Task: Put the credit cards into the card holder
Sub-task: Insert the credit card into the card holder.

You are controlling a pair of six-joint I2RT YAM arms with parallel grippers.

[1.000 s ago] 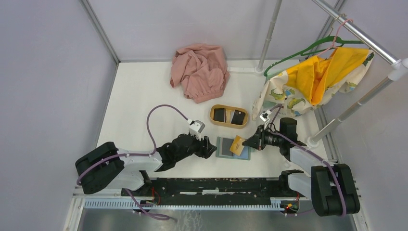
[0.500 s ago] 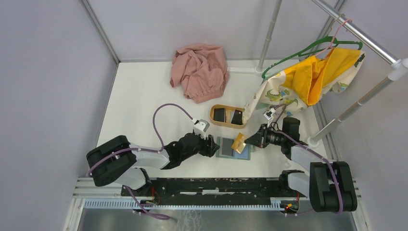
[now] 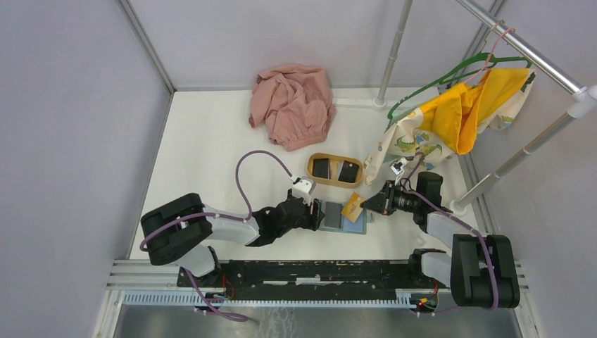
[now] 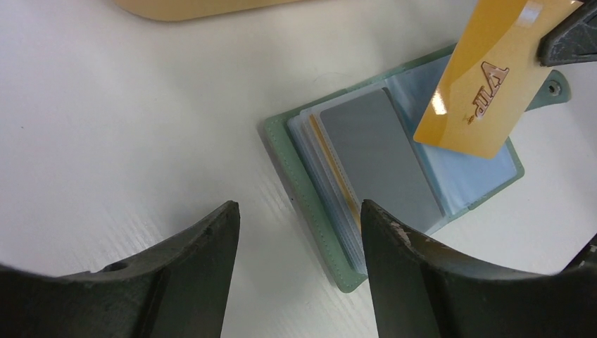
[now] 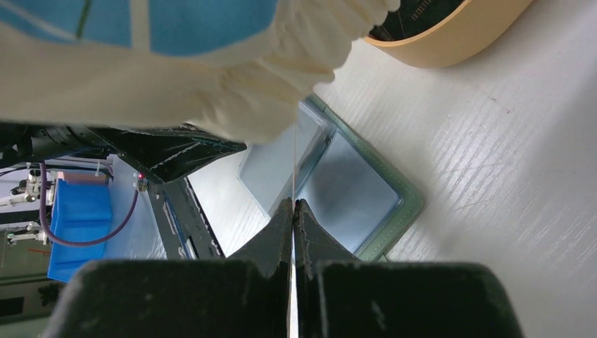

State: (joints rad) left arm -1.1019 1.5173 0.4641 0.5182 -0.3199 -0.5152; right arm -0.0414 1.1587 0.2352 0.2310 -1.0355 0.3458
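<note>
Card holder (image 4: 461,176) open flat, grey card (image 4: 373,155) in slot; gold card (image 4: 486,84) tilted above it; two black cards (image 3: 321,167) well apart.

Arm shells: white moulded links and rounded black joint housings on the left arm (image 3: 225,227) and right arm (image 3: 440,229).
Cables: purple sheathed cable (image 3: 262,152) at each arm.
Wrist camera: small white box (image 3: 304,188).
Left gripper (image 4: 297,218): matte black, broad curved fingers (image 4: 200,274), one edge scuffed pale.
Right gripper (image 5: 293,205): black, tapering to thin tips.
Base: black rail (image 3: 317,271) on ribbed silver metal.
</note>
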